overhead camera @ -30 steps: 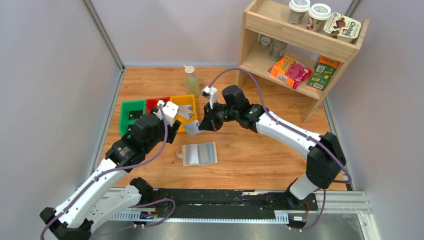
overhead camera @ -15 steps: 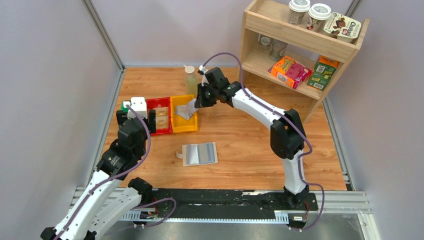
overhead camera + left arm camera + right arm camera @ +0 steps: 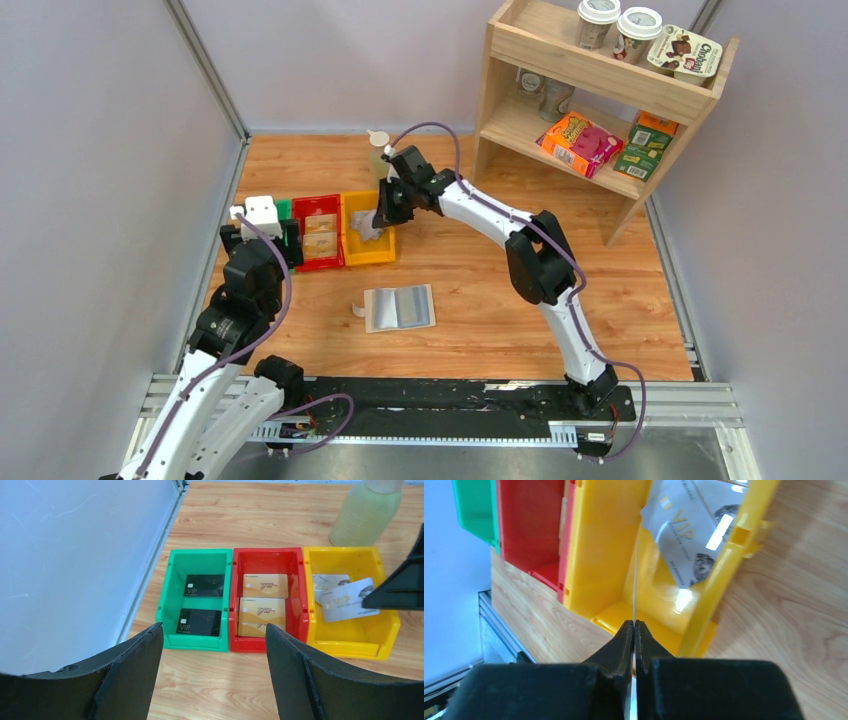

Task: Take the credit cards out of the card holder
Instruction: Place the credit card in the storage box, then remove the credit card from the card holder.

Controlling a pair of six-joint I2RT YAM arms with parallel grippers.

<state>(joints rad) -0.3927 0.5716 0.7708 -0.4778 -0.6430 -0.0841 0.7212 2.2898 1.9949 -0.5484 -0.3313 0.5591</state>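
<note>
From above, we see the right gripper [image 3: 384, 212] pinched shut on a silvery card [image 3: 366, 228] over the yellow bin [image 3: 370, 258]. The card holder [image 3: 399, 308] lies open on the arms' side of that bin.

In the left wrist view, the left gripper [image 3: 214, 630] gapes wide and holds nothing. Left of the yellow bin, we count three tan-gold cards [image 3: 265, 586] in the red bin [image 3: 268, 555], then two glossy black cards [image 3: 205, 586] in the green bin [image 3: 197, 556].

In the right wrist view, the held card shows edge-on as a thin line, and a second silvery card [image 3: 694, 535] lies flat in the yellow bin.

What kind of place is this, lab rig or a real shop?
Most likely a lab test cell: a wooden tabletop boxed in by plain grey panels, two robot arms bolted to a metal rail, and a small wooden shelf staged with snack packs.
</note>
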